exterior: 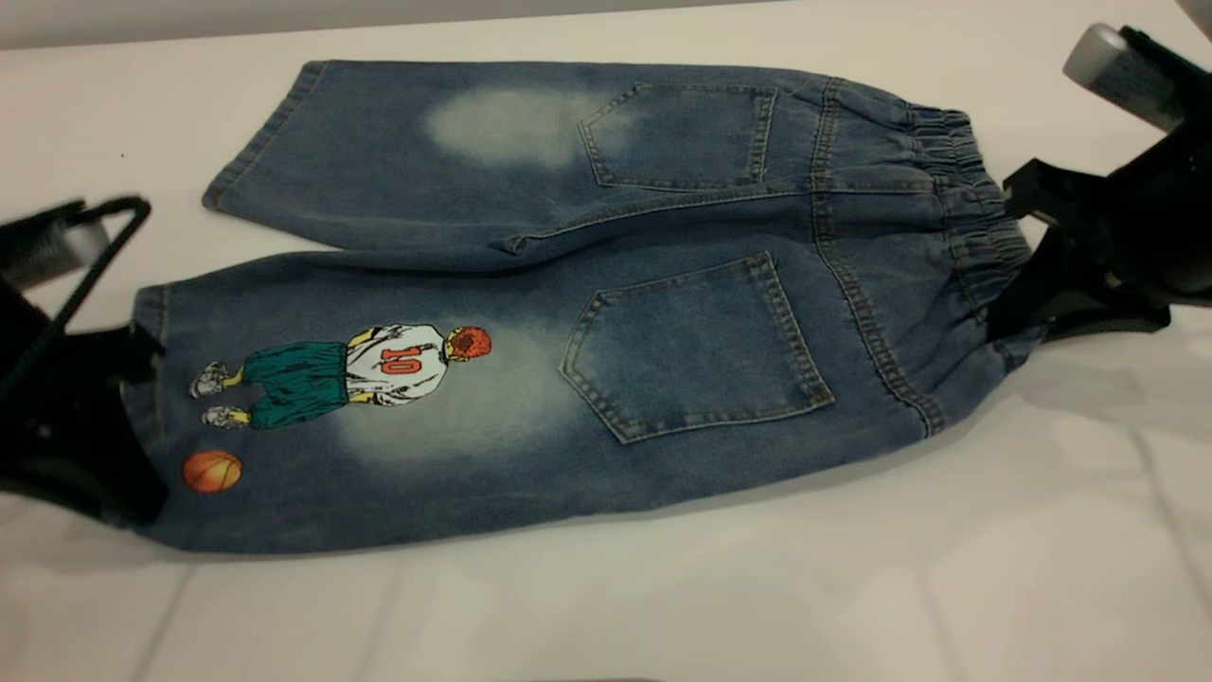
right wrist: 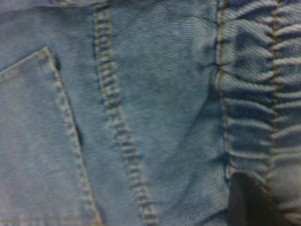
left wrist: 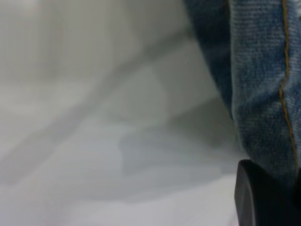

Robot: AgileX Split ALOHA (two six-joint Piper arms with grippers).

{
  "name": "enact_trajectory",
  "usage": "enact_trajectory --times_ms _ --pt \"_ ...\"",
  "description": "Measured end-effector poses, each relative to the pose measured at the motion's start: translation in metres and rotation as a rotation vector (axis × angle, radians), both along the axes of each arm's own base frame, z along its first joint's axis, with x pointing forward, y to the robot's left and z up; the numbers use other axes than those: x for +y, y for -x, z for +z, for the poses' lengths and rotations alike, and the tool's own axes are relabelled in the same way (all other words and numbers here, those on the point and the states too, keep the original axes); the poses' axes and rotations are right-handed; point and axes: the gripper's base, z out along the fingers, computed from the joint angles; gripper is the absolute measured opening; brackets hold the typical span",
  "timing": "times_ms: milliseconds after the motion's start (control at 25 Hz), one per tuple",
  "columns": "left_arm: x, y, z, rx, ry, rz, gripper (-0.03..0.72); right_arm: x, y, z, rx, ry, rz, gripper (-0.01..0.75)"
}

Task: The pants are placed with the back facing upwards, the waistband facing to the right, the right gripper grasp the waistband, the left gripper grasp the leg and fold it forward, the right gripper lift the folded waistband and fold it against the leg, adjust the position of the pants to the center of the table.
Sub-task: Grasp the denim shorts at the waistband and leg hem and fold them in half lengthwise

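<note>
Pants (exterior: pixel 606 284) lay flat, mid-table (exterior: pixel 852 587). Right gripper (exterior: pixel 1027 284) at waistband (exterior: pixel 966 204), left gripper (exterior: pixel 123 379) at leg (exterior: pixel 379 417) hem; clamping indeterminable. Advised: pinch full fabric thickness before lifting.

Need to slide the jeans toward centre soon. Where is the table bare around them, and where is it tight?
Bare table runs wide along the near side of the pants, and a narrower strip lies beyond the plain leg. Tight spots: the left gripper at the printed leg hem, and the right gripper at the waistband.
</note>
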Motion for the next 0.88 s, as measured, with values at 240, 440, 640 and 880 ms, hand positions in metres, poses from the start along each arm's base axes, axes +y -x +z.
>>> enact_trajectory --times_ms 240,440,640,880 --pt "-0.005 -0.002 0.044 -0.092 0.050 -0.034 0.049 0.003 0.002 0.043 -0.099 -0.015 0.073 0.040" --pt "-0.008 0.005 0.088 -0.211 0.074 -0.064 0.049 0.006 0.010 0.077 -0.134 -0.025 0.116 0.040" --pt "-0.010 0.022 0.133 -0.338 0.071 -0.092 0.049 0.003 0.026 0.103 -0.155 0.011 0.123 0.040" --pt "-0.008 0.040 0.165 -0.452 0.019 -0.075 0.049 0.003 0.054 0.112 -0.165 0.021 0.120 0.040"
